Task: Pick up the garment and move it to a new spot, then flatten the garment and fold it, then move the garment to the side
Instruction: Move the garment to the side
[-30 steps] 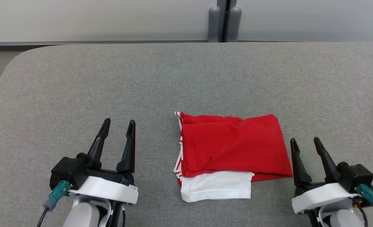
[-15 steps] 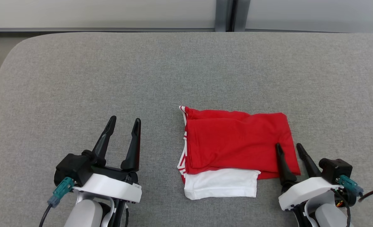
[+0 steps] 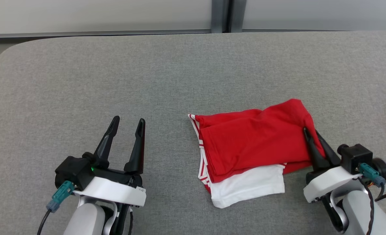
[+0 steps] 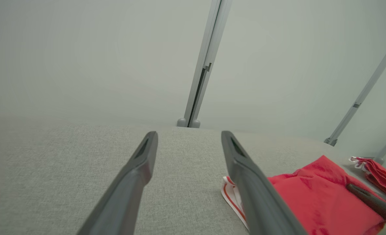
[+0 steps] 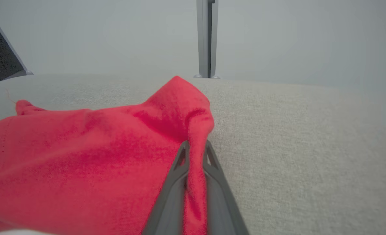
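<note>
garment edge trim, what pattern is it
The trim is red-and-white striped; head view shows it best.

Grey padded table (image 3: 114, 81) lies open across its whole left half and along the far strip up to the wall post (image 3: 223, 15), a broad passage for either arm. Folded garment (image 3: 245, 147) sits right of centre, with a free lane of table between it and the left gripper (image 3: 129, 119), whose fingers stand spread. The right flank is tighter: the right gripper (image 3: 311, 131) is pinched on the garment's lifted right edge, and another red cloth (image 4: 380, 174) lies near the table's right edge.
</note>
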Available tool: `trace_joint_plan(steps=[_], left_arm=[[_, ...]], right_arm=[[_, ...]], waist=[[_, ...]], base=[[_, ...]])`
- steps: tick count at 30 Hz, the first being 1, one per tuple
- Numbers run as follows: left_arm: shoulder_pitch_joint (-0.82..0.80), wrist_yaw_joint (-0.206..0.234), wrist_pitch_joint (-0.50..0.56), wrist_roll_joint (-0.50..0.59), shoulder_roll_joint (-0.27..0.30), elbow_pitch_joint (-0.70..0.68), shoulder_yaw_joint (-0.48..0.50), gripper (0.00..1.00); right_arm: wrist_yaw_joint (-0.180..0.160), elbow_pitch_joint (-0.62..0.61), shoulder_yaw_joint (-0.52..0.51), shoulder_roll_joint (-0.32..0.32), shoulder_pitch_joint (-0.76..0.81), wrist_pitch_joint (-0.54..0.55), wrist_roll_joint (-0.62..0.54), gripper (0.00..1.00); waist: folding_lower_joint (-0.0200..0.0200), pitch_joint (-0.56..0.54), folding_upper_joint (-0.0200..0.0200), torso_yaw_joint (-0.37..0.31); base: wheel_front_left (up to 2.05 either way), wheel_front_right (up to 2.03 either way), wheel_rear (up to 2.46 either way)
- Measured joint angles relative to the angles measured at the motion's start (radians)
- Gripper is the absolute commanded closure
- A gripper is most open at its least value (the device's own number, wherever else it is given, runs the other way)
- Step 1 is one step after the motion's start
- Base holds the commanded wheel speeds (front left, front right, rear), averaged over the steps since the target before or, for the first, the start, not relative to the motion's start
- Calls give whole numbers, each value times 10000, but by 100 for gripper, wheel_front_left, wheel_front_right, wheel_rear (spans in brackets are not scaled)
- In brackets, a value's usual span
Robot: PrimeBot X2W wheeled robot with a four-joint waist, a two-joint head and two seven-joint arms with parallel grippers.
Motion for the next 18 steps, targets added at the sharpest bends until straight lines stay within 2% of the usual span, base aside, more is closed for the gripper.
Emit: trace_joint_plan(steps=[4,5,8,18], left_arm=[[-189,-6,-4,111,-2,-209,-73,0],[-189,-6,-4,111,-2,-209,-73,0],[-351,-10,-15,232,-4,-303,-96,0],[-1121,-69,-15,884,-8,-324,-176,0]], right_arm=[[0,-859,251,-775,-303,0,-1444,100],[0,-859,251,-775,-303,0,-1444,100],[0,-1383,393,-1423,-686,-2,-1983,100],[0,-2476,1156,-4163,-2198,-4,-2134,100]], waist=[[0,106,0,-349],[0,106,0,-349],[0,233,0,-687],[1,1177,0,-1865]], base=[[0,0,0],[0,0,0],[0,0,0],[0,0,0]])
